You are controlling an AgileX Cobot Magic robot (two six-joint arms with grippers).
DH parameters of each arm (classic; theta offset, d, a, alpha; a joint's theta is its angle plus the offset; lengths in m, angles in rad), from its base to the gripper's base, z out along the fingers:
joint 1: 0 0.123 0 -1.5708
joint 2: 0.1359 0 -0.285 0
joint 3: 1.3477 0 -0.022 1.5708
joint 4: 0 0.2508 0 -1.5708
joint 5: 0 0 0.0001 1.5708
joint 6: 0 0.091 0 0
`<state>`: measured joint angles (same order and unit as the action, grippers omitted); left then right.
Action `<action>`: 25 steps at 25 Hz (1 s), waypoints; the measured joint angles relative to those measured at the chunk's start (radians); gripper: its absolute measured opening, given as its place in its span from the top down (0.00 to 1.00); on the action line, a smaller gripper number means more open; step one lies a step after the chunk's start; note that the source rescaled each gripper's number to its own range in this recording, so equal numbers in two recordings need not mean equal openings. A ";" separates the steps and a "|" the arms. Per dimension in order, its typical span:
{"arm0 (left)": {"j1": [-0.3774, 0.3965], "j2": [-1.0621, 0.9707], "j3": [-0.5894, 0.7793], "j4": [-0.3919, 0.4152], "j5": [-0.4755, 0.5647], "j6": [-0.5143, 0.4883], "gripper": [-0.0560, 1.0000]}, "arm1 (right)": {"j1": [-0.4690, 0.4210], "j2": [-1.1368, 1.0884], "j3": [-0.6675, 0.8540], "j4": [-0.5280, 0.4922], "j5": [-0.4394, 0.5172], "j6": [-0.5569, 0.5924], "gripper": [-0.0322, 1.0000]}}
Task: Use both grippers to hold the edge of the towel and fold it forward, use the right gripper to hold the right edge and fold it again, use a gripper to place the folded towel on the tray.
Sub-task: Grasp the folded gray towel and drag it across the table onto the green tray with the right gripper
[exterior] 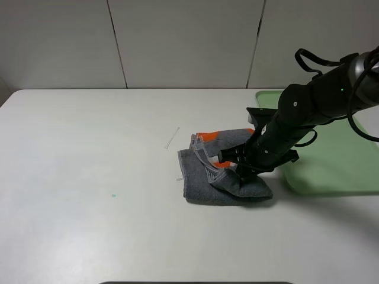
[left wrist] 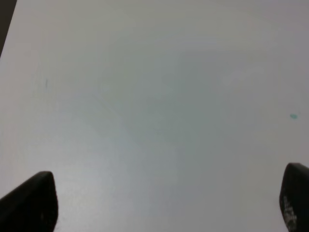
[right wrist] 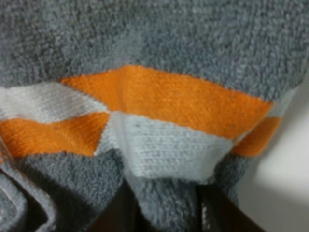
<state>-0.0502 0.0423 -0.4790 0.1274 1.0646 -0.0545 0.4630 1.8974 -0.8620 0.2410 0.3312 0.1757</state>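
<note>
The right gripper (exterior: 241, 177) is down on the towel (exterior: 198, 183), and its two black fingers (right wrist: 118, 212) pinch a fold of grey cloth between them. Right above the pinch, in the right wrist view, the towel's orange band (right wrist: 164, 96) and pale stripe (right wrist: 164, 145) are bunched and folded over.

The towel lies in a rumpled heap on the white table (exterior: 89, 148). Most of it spreads out to the left of the right gripper.

The green tray (exterior: 337, 168) sits just behind the right arm, close to the towel but not touching it. No part of the towel lies on the tray.

The table to the left of the towel is wide and bare.

The left gripper (left wrist: 166, 203) has its jaws spread wide over bare table and holds nothing.

No writing can be read anywhere.
</note>
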 joint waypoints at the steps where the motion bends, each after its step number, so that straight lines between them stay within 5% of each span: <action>1: 0.000 0.000 0.000 0.000 0.000 0.000 0.08 | 0.000 0.000 0.000 0.000 0.000 -0.001 0.76; 15: 0.000 0.000 0.000 0.000 0.000 0.000 0.08 | 0.000 -0.018 0.000 -0.021 0.010 -0.011 0.76; 25: 0.000 0.000 0.000 0.000 0.000 0.000 0.08 | -0.029 -0.137 -0.002 -0.150 0.097 -0.010 0.76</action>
<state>-0.0502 0.0423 -0.4790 0.1274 1.0646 -0.0545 0.4342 1.7601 -0.8640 0.0914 0.4278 0.1654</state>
